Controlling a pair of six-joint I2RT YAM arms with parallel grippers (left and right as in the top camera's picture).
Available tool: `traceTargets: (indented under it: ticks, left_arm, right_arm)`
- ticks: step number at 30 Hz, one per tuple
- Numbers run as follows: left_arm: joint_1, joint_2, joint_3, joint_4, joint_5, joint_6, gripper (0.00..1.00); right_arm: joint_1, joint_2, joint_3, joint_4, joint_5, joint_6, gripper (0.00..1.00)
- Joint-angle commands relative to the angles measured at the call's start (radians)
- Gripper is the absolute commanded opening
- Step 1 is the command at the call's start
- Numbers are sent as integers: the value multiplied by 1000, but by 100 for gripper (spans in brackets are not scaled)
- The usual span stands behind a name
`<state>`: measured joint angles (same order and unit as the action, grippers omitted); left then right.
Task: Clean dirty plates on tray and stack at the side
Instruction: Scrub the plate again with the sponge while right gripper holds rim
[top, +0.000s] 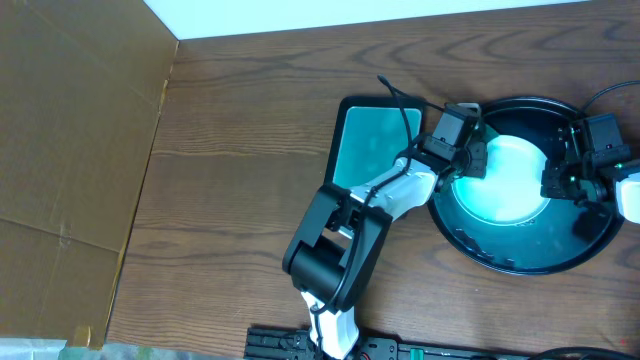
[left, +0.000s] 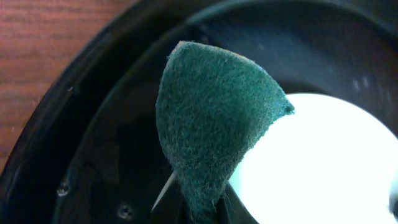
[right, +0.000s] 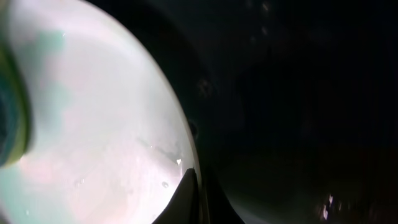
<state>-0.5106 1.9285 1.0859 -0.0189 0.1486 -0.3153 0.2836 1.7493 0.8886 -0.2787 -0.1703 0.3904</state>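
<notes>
1. Our left gripper (top: 468, 152) pinches a green scouring pad (left: 211, 130) above the left rim of the tray (top: 520, 268), at the table's right.
2. The plate (top: 510, 178) lies in the tray. Our right gripper (top: 562, 180) is at its right edge, and we cannot tell its grip.
3. We judge scrubbing is in hand; next, press the pad down onto the plate.

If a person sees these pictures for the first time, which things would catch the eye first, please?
The bright white plate, glowing teal inside the round black tray at the table's right side, stands out most. Next comes the green scouring pad that the left gripper holds above the tray's left part, beside the plate. The right gripper is at the plate's right edge.
</notes>
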Motion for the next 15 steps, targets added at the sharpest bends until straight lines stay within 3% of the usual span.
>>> traceTargets:
  ticks: [1, 9, 15]
  left_arm:
    - [3, -37, -24, -77, 77, 69, 7]
    - [4, -158, -24, -92, 82, 67, 7]
    - [-7, -124, -27, -97, 233, 67, 7]
  right_arm:
    - [-3, 10, -21, -5, 39, -3, 1]
    - [-3, 10, -21, 7, 39, -3, 1]
    - [-3, 10, -21, 18, 39, -2, 1]
